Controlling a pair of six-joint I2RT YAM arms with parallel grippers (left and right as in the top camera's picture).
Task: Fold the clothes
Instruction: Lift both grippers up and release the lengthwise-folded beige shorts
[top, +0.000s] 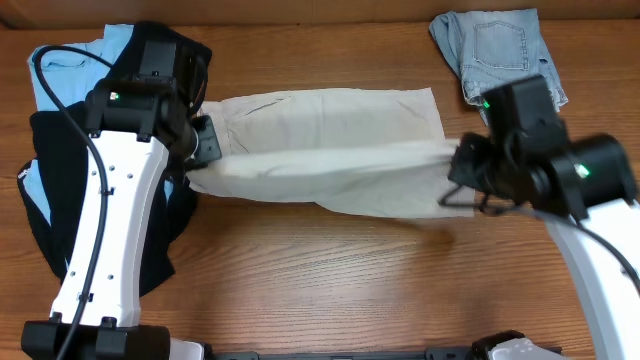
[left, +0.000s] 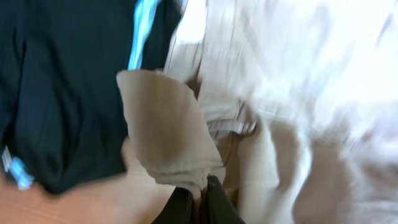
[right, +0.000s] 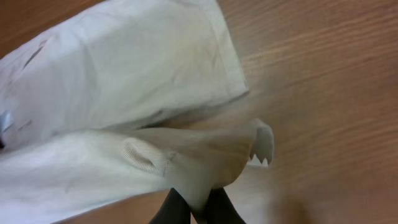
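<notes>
Beige shorts (top: 330, 150) tight in left hand (left: 199, 190), right hand (right: 198, 199)

Work surface: a wooden table (top: 300, 285), medium brown, with the grain running left to right in the overhead view. In the right wrist view, bare table (right: 323, 93) fills the right side and the grain lines are blurred. In the left wrist view only a small blurred patch shows, at lower left. At the near edge, overhead — a black bar (top: 330, 352). At its right end is a white object (top: 515, 347), cut off by the frame — kind not identifiable.
</notes>
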